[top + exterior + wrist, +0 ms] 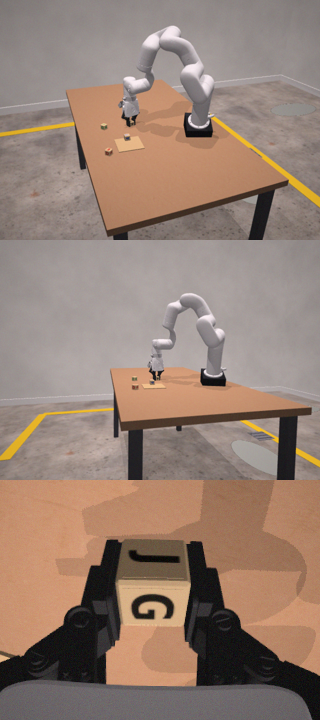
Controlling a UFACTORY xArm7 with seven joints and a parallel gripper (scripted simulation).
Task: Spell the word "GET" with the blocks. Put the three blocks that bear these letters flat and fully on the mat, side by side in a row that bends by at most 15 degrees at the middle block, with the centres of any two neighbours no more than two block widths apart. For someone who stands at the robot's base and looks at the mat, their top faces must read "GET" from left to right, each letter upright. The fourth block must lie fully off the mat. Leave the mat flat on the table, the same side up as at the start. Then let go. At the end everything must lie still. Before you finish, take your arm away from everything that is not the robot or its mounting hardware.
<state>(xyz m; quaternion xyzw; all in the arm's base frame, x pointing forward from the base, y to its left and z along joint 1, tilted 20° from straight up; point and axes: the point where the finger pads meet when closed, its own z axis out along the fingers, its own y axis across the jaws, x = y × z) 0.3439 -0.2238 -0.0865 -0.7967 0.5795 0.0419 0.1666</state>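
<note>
- Top view: my claw (131,124) (156,378) (153,562) is down around the G block (132,123) (157,378) (153,604), beyond the mat (129,145) (154,386). The blue block (126,137) (151,382) sits by the mat's far edge; the green block (103,126) (134,378) and red block (108,151) (135,386) lie off it. As I judge it, G belongs at the mat's near end here, the reader's left, so I'd carry it high over the blue block.
- Exterior view: the fingers are low, about at table height. I'd lift straight up before travelling, lest the block drag or tip.
- Wrist view: the fingers have closed on the G block, pads against two opposite sides. G seems the top face, J a side face, so I'd keep it level and not roll it. The G reads upright in this view; I'd check its heading from the base and turn the wrist to suit. Squeeze settled first, then lift; lower until it's flat, then release gently.
</note>
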